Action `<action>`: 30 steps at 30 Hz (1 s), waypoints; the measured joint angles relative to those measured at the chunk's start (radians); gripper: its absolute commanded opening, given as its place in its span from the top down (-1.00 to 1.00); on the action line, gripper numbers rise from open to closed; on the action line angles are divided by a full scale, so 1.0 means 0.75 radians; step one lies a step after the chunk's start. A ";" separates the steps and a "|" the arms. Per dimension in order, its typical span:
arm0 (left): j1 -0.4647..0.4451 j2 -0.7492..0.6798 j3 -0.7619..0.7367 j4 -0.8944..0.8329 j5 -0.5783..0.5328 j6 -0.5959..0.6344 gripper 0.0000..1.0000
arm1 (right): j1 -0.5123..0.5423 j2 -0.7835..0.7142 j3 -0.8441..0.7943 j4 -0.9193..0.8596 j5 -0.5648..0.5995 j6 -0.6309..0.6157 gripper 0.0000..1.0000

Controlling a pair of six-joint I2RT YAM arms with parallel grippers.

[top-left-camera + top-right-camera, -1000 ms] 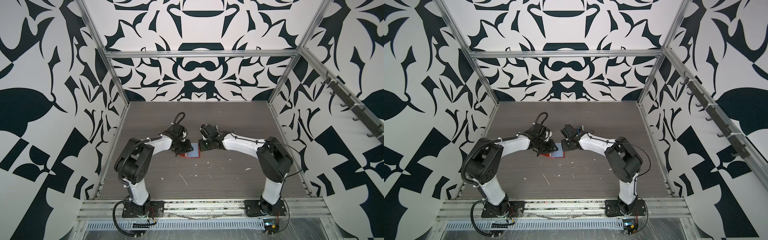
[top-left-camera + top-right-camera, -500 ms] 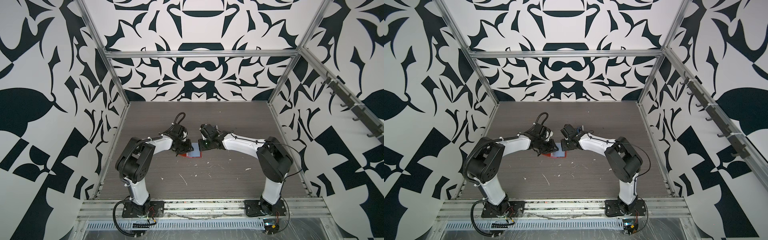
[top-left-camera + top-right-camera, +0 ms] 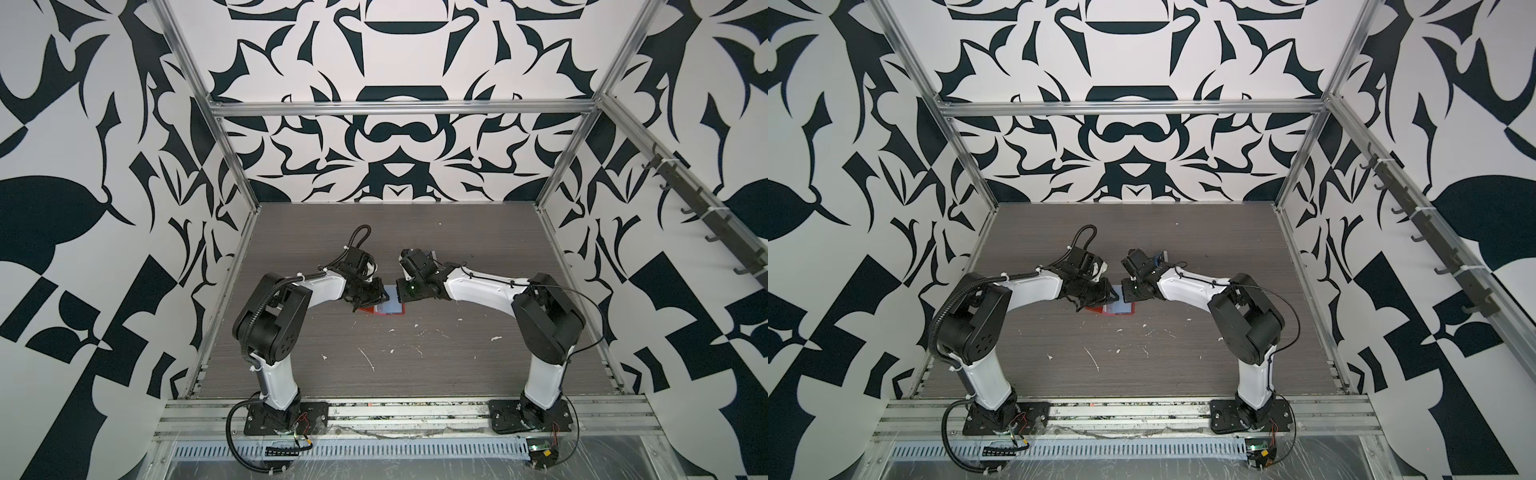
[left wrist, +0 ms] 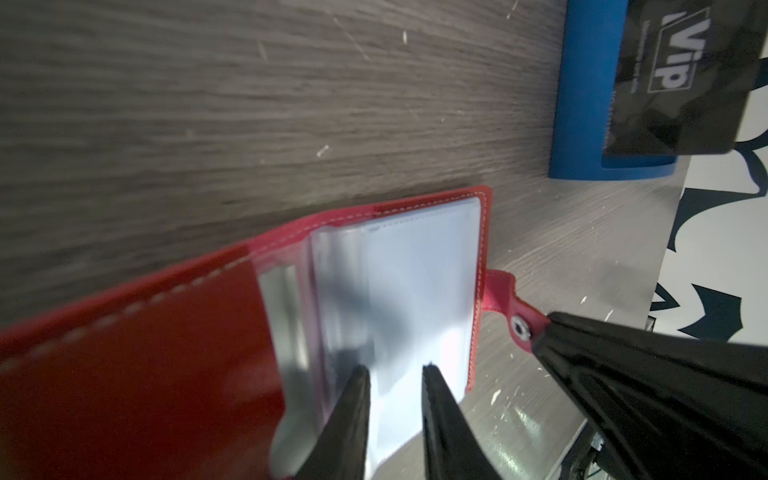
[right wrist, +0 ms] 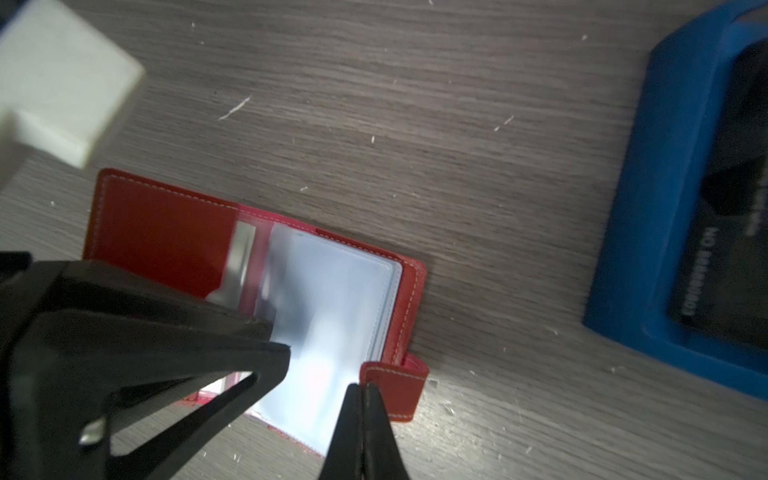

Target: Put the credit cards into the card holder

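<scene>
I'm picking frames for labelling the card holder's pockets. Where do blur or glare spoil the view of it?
Left wrist view: the card holder is smeared on its red cover, its clear pockets glare white. Right wrist view: pockets washed out; the dark card in the blue rack is soft. Both top views: sharp, evenly lit, but the holder shows too small for pockets.

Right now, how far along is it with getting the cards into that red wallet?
Done: the card holder lies open, with a pale blue card seemingly pocketed inside. In hand: the left gripper hovers over it, and the right gripper, shut, presses at the strap. Left: the dark card sits in the blue rack.
</scene>
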 measured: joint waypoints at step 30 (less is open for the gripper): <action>0.000 -0.117 -0.054 0.023 -0.070 -0.012 1.00 | 0.000 -0.125 -0.048 -0.132 0.298 -0.021 0.69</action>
